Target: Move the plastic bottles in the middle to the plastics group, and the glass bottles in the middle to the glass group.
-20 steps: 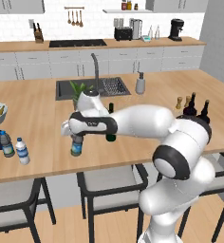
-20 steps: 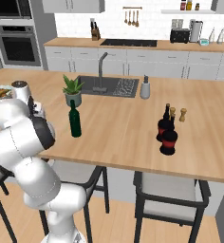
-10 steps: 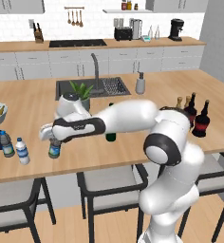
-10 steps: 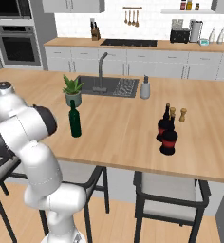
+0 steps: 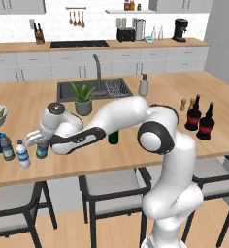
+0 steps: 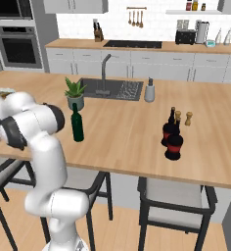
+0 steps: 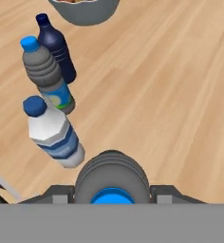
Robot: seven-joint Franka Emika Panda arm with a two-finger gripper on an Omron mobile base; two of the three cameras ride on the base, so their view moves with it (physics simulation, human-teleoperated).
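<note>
My gripper (image 5: 39,144) is shut on a small clear water bottle (image 5: 41,150) at the counter's left end. From above, the hand view shows its ribbed shoulders (image 7: 111,175) and blue cap, with a dark finger on each side. Just left of it stands another water bottle (image 7: 53,135) with blue cap and bluish label. Beyond it is the plastics group: a clear bottle with grey-teal label (image 7: 48,78) and a dark blue bottle (image 7: 58,47). The green wine bottle (image 6: 77,123) stands mid-counter. The two red-labelled dark bottles (image 5: 200,119) are at the right.
A grey bowl (image 7: 85,9) of food sits just behind the plastics group. A potted plant (image 5: 83,98), the sink (image 5: 99,89) and a soap dispenser (image 5: 143,85) lie further back. A wooden pepper shaker (image 5: 183,104) stands by the dark bottles. Stools line the counter's near edge.
The arm has swung left along the counter, carrying the held bottle from the middle to right beside the bottles at the left end.
</note>
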